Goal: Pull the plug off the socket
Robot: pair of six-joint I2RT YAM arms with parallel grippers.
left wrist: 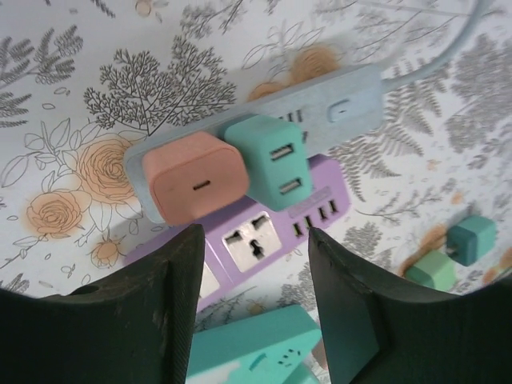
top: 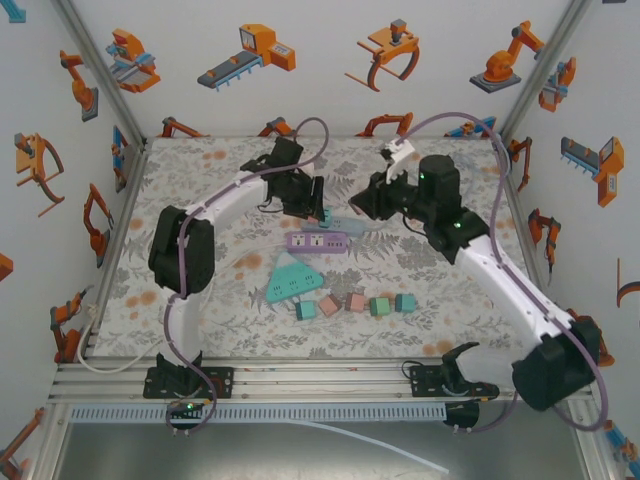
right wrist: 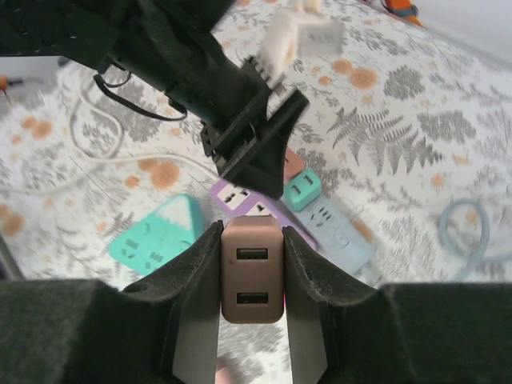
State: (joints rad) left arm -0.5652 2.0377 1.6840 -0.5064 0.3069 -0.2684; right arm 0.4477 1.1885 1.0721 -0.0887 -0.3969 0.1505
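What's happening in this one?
The right gripper is clamped on a brown two-port charger, held up in the air. The left gripper, jaws apart and empty, hovers over the pale blue power strip, where a pink charger and a teal charger sit plugged in.

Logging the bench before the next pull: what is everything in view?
grey-blue plastic power strip: one, mid-table, behind the purple one
purple plastic power strip: one, mid-table
teal mountain-shaped socket block: one, nearer than the strips
plugged-in chargers: two, pink and teal, on the grey-blue strip
loose cube adapters: five, two teal, two pink, one green, front row
brownish-pink twin-USB charger: one, between the right fingers
left fingers: two, black, apart, over the strips
right fingers: two, black, closed on that charger
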